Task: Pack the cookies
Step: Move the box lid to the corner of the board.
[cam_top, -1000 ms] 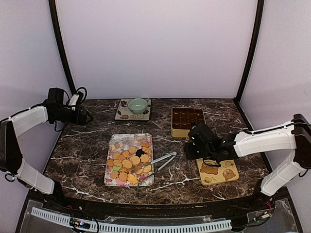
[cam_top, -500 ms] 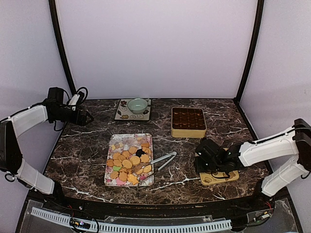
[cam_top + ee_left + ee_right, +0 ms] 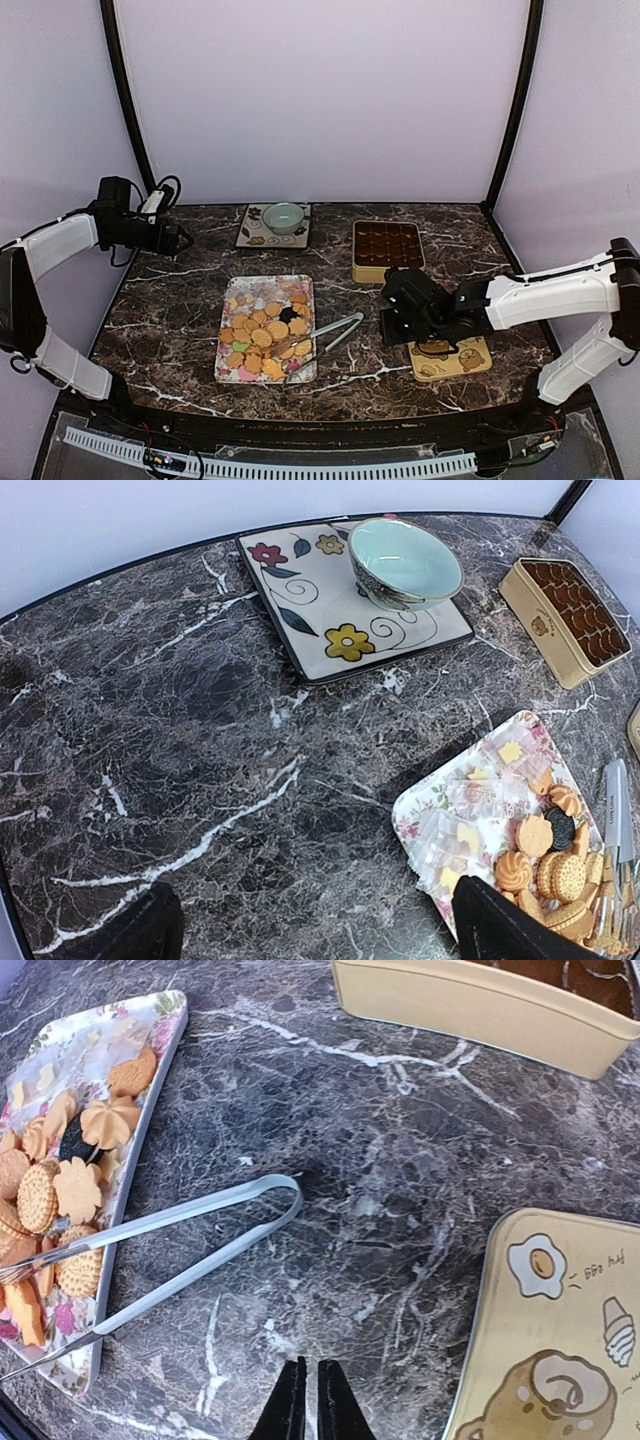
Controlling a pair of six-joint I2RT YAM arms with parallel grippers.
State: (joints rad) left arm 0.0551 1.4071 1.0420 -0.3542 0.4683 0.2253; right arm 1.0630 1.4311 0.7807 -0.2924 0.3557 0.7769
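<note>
Dark marble table [image 3: 180, 300] is carrying five things. A flowered square plate [image 3: 252, 235] is sitting at the far edge, left of centre; an open tin [image 3: 385, 272] is lying far right. A floral tray [image 3: 262, 285] is resting in the middle, with tongs [image 3: 335, 333] leaning from its right rim onto the marble. A cartoon-printed lid [image 3: 455, 362] is lying near right.

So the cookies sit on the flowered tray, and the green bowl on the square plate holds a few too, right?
No: the bowl on the square plate is empty, as the left wrist view shows. The cookies sit on the flowered tray.
</note>
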